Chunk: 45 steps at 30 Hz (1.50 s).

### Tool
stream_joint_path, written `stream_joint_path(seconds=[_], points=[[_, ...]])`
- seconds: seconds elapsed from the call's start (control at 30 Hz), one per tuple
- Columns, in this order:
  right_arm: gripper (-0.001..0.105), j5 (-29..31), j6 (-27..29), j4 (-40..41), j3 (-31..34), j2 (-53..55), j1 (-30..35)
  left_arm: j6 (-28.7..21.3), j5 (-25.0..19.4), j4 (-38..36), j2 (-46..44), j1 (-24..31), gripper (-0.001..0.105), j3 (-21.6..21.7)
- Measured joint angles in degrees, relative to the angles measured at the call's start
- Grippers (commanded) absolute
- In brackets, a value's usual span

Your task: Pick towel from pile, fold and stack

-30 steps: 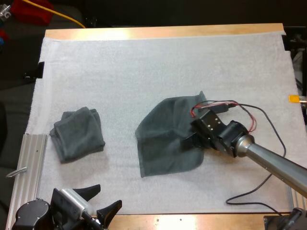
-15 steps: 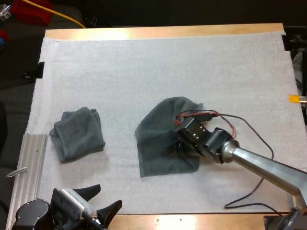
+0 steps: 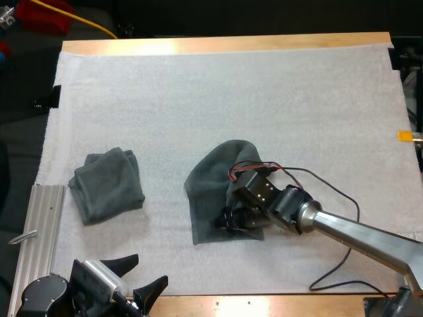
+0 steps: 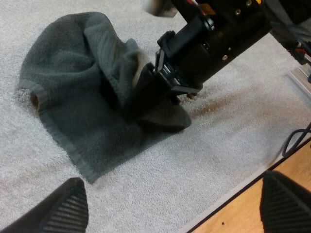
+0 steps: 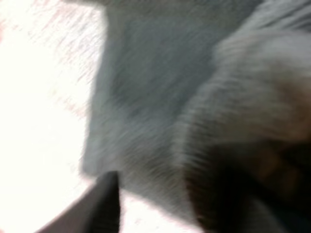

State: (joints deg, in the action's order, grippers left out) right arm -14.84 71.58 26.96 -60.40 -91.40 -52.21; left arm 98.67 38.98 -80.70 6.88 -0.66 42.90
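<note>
**Right gripper**: fingers partly open at a raised fold of the towel, letting go of the cloth. The tips are low, just over the mat, at the towel's near right part.

**Towel:** dark grey-green, lying mid-mat and partly doubled. Its right side is lifted and turned over toward the left, the far edge is bunched, and the near left corner lies flat.
- Handling, by judgement: light and limp, with no stiffness. It sags from whatever point holds it and drags on the nappy mat. It is unlikely to slip from closed fingers, and there is nothing to break.
- Best hold: an edge or corner, one layer only, so the fold lands square.

**Right arm:** enters from the right edge, stretched low and slanting across the mat, wrist tipped down toward the left.

**Left gripper**: fingers wide apart, holding nothing, at the table's near edge, well apart from the towel.

**Folded towel**: at the mat's left side, roughly squared, well apart from both grippers.
</note>
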Motion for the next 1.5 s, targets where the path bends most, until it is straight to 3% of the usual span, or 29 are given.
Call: stream_joint_path(seconds=[0.17, 0.53, 0.93, 1.1, 1.5], points=[[0.072, -6.81, 0.85, 1.59, 0.0, 0.13, 0.0, 0.0, 0.0, 0.0, 0.0, 0.0, 0.07, 0.0], [0.072, -8.28, 9.26, 6.14, 0.0, 10.78, 0.0, 0.0, 0.0, 0.0, 0.0, 0.0, 0.07, 0.0], [0.072, 6.73, 10.65, 17.35, 0.0, 18.65, 0.0, 0.0, 0.0, 0.0, 0.0, 0.0, 0.07, 0.0], [0.072, 7.44, 10.64, 20.8, 0.0, 18.64, 0.0, 0.0, 0.0, 0.0, 0.0, 0.0, 0.07, 0.0], [0.072, 9.07, 9.83, 20.61, 0.1, 18.64, 0.0, 0.0, 0.0, 0.0, 0.0, 0.0, 0.07, 0.0]])
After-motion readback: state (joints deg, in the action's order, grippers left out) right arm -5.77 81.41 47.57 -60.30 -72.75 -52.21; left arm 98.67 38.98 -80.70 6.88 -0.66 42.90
